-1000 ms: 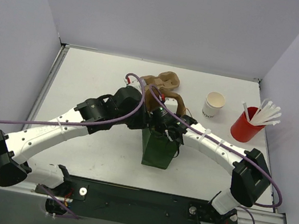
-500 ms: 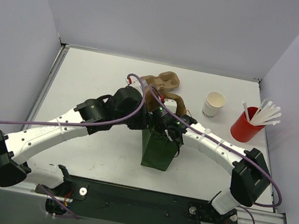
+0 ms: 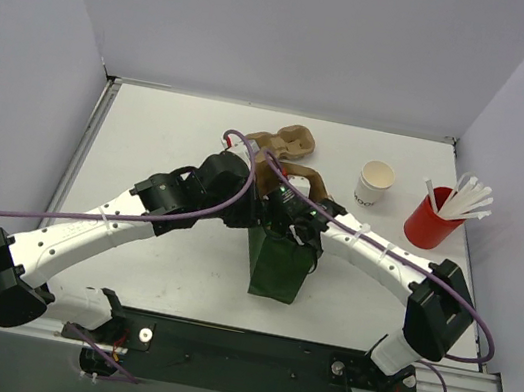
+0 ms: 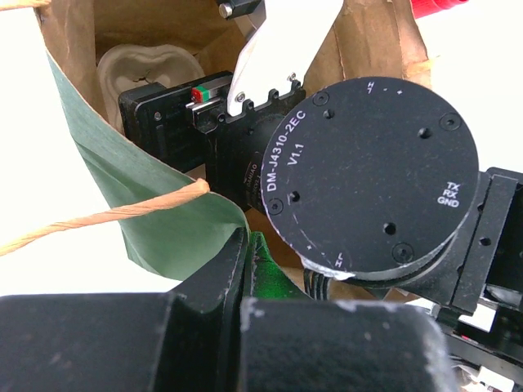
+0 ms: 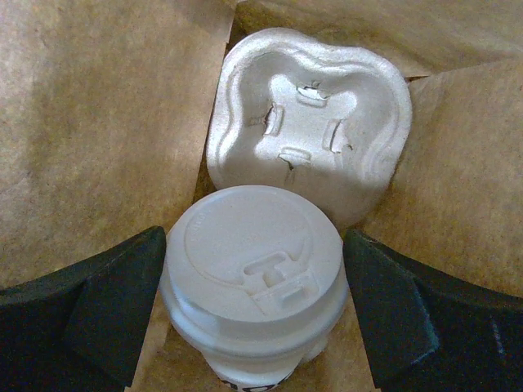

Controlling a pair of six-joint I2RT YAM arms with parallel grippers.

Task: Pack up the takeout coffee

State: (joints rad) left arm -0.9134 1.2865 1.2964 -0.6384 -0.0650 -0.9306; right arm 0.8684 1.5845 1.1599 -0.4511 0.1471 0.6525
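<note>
The top view shows the table, where the left arm and right arm meet over an upright green bag. A brown tray lies behind the bag, with an open white cup and a red cup of straws off to the right. The bag's inside is hidden there.

The right wrist view looks down into the bag. The coffee, lid on, stands upright at the bottom, next to a pale pulp carrier. The right claw is spread wide, with a finger close on either side of the lid. I cannot tell if they touch it.

The left wrist view shows the left claw, pinched closed on the bag's green rim.
</note>
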